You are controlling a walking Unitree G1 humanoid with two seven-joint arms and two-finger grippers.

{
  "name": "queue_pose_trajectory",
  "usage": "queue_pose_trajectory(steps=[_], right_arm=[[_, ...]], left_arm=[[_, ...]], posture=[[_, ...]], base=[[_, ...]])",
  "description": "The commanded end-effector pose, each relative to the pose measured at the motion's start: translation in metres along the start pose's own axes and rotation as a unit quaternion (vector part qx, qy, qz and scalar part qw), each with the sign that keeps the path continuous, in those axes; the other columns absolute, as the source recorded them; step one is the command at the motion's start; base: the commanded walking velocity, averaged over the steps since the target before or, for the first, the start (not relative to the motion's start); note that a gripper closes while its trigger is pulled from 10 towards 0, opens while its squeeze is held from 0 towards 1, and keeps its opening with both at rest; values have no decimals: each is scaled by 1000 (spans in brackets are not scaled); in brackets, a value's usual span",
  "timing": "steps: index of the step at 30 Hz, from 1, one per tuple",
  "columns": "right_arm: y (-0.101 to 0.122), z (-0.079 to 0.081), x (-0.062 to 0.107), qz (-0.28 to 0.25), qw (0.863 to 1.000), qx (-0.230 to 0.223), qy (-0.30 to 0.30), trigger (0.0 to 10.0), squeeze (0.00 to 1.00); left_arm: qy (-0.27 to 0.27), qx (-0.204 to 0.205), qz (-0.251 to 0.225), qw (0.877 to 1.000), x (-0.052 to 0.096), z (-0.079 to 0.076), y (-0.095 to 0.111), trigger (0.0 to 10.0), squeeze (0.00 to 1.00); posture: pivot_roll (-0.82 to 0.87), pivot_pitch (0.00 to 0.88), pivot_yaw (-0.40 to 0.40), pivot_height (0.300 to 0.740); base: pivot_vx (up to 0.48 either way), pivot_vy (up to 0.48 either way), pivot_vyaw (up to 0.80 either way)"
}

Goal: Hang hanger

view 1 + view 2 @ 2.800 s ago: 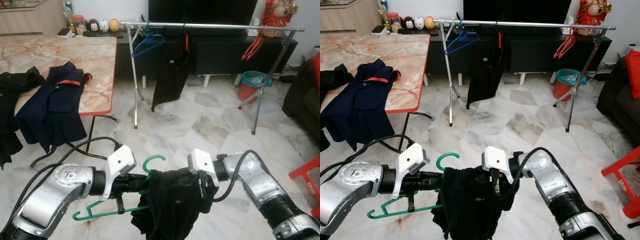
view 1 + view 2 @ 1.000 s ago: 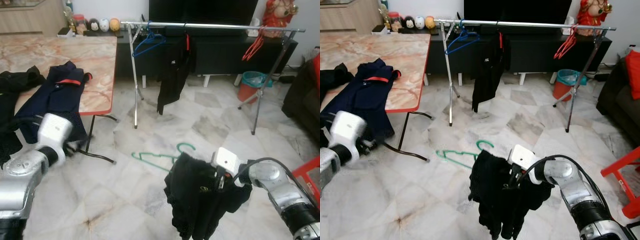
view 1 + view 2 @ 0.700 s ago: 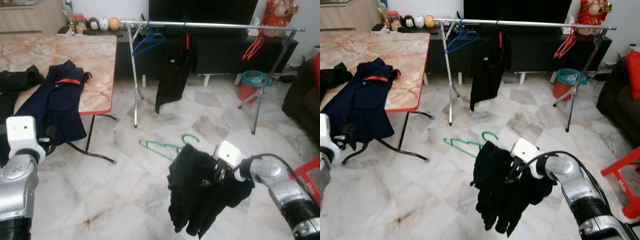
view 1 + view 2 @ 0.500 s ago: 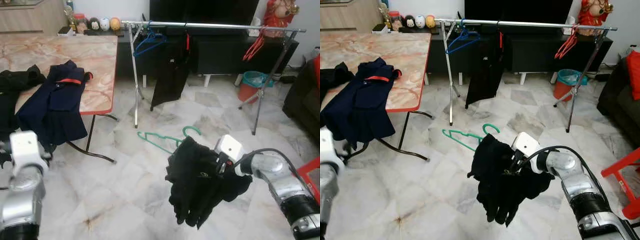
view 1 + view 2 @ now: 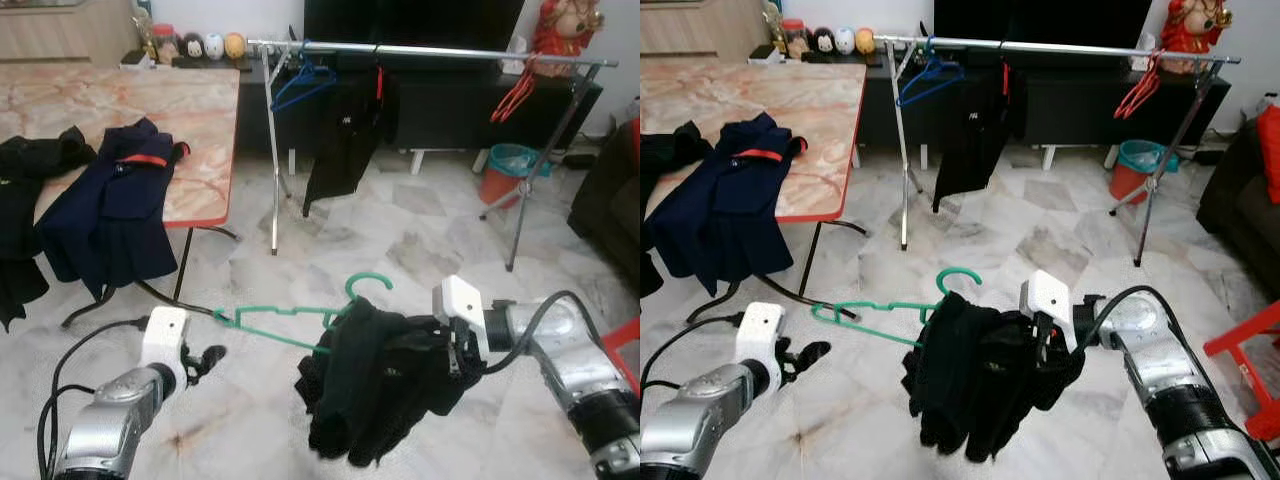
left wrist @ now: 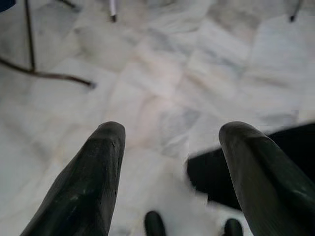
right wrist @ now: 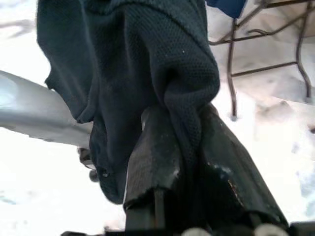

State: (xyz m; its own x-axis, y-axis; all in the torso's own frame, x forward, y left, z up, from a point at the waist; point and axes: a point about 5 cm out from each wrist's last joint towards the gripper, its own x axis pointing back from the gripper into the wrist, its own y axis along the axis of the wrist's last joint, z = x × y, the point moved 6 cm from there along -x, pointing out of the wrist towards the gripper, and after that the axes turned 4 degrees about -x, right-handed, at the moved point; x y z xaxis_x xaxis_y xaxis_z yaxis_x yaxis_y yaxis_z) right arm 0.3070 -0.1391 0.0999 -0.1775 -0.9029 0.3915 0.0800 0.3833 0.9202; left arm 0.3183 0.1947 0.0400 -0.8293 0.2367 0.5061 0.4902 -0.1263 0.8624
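Left eye view: the right end effector [image 5: 462, 345] is closed on a bunched black garment [image 5: 378, 378], which hangs in mid-air above the marble floor [image 5: 420, 235]. A green hanger [image 5: 290, 318] is threaded into that garment, its hook curling up above the cloth and one long arm sticking out sideways toward the robot's left, tilted rather than level. In the right wrist view the two black fingers [image 7: 152, 157] pinch a fold of the dark mesh fabric between them.

The left end effector [image 5: 205, 355] sits low at the robot's left, apart from the hanger's free tip. The left wrist view shows its two fingers [image 6: 93, 182] spread wide with floor and an edge of black cloth showing between them, so it is open and holds nothing.

Farther ahead stands a metal clothes rail [image 5: 430, 50] on crossed legs. On it hang a blue hanger [image 5: 298, 85], a black shirt [image 5: 345, 135] and red hangers [image 5: 512, 95] near the far end. The green hanger is well apart from this rail.

To the robot's left is a marble-topped counter [image 5: 200, 120] with a red edge. A navy jacket [image 5: 110, 210] drapes over its near edge, and black clothing [image 5: 30, 190] lies beside it. A red bin with a teal liner [image 5: 505, 165] stands on the floor under the rail's right end.
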Motion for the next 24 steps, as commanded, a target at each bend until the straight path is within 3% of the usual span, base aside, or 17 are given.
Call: queue_pose_trajectory(steps=[1,9,11,16,22,24], right_arm=[[28,-3,11,-34,999,28,15,10000,0],[31,3,17,-30,997,43,63,10000,0],[31,7,16,-19,994,56,87,10000,0],[37,3,14,-19,993,58,96,10000,0],[43,0,10,-17,992,70,102,10000,0],[45,-1,8,-15,992,75,105,10000,0]], left_arm=[[-26,15,-5,1000,4,-7,1,10000,0],[-120,9,-20,993,19,-31,4,10000,0],[-190,-9,-34,981,34,-49,6,10000,0],[-258,-25,-24,965,49,-64,0,10000,0],[-235,-45,-23,971,42,-62,1,10000,0],[-223,-66,-7,972,39,-61,-8,10000,0]], posture=[[153,0,-54,740],[165,0,-65,740],[169,0,-70,740],[175,0,-77,740],[177,0,-84,740],[175,0,-87,740]], base=[[0,0,0],[0,0,0],[0,0,0],[0,0,0],[0,0,0],[0,0,0]])
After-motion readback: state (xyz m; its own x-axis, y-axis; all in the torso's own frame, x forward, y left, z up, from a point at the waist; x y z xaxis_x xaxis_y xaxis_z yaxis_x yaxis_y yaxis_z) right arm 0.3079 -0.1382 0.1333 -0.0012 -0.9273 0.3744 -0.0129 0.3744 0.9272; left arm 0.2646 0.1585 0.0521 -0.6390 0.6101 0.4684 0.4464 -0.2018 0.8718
